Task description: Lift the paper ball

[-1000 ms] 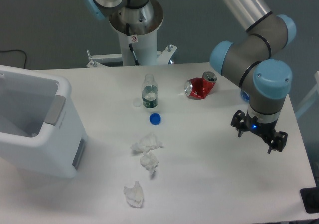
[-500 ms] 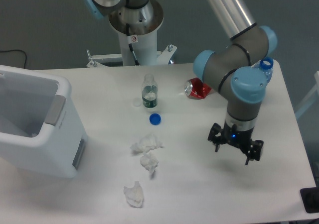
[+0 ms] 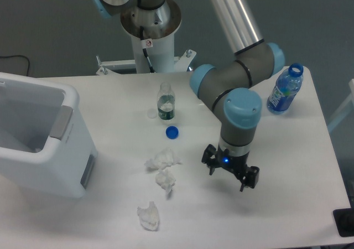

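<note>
My jaws hang spread and empty above the counter. The paper ball lies untouched near the front edge, well apart to one side, below two other paper wads. I judge approach, descent and grasp all remain.

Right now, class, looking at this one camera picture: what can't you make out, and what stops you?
- Red can: not in the camera view where the arm's elbow now sits; possibly behind it.
- White bin: left part cut off by the frame edge; its near wall hides the floor inside.
- Small bottle: label too small to read.
- Dark object: cut off at the right edge.
</note>
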